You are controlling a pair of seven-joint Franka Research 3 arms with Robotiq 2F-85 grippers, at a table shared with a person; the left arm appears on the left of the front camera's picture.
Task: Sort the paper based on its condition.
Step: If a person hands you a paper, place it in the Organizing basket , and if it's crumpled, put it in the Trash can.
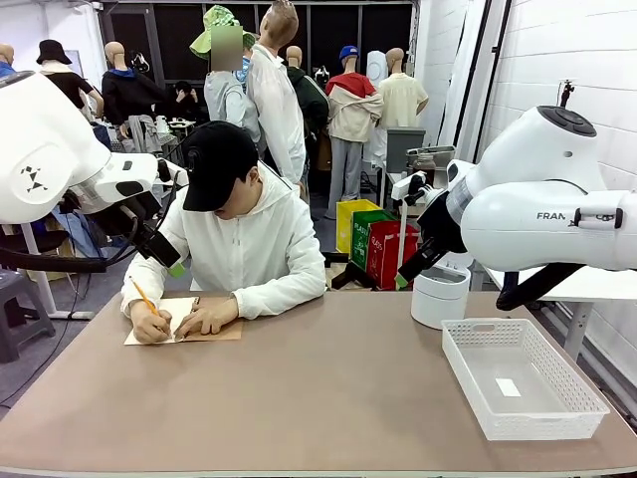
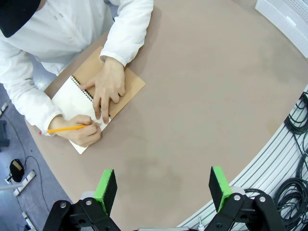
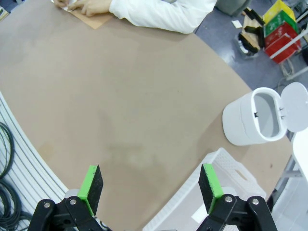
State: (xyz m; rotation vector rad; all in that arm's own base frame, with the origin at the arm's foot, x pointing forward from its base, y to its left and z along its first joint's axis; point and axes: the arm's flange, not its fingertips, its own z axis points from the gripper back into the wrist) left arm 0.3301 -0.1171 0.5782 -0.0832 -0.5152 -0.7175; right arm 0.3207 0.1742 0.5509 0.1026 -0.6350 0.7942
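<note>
Two grippers, catalogued as idle. Left gripper (image 2: 163,185): hovering over the bare table (image 2: 192,96), green pads (image 2: 105,190) spread wide, gripping nothing. Right gripper (image 3: 150,185): likewise gaping wide and carrying nothing, hanging near the white basket (image 1: 465,378) and the open-lidded white bin (image 3: 240,127). Paper (image 2: 70,101): lying at the table's far left on the brown notebook (image 2: 132,84), pinned under the person's hand (image 2: 108,89) and being written on with a yellow pencil (image 2: 67,128); bound, by the spiral rings along its edge. Step in hand, judging: holding off during the writing, sorting not yet begun. Next move, likely: reaching across for a freed sheet, pinching a thin edge off a flat surface, then choosing basket or bin by condition.
</note>
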